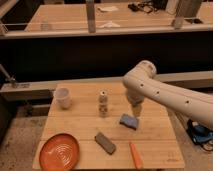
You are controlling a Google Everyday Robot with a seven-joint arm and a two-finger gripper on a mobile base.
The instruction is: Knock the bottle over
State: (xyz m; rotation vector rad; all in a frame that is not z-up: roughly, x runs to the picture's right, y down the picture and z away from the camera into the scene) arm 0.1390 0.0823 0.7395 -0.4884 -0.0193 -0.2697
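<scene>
- The bottle [103, 104] stands upright on the wooden surface [80, 125], near the middle of the far half, a little in from the far edge.
- The gripper [135, 108] hangs to the right of the bottle at about the bottle's height, near it but not touching; a clear gap of bare wood lies between them.
- Its fingers point down and are spread apart, with nothing held between them.
- The white arm [165, 95] reaches in from the right edge of the surface and bends down to the gripper.
- A blue sponge [129, 121] lies just below the fingers, toward the near side.
- A white cup [62, 98] stands by the far left corner, well apart from the bottle.
- A grey block [105, 143] lies near the middle of the near edge, with an orange stick [135, 155] to its right.
- An orange plate [59, 151] sits at the near left corner.
</scene>
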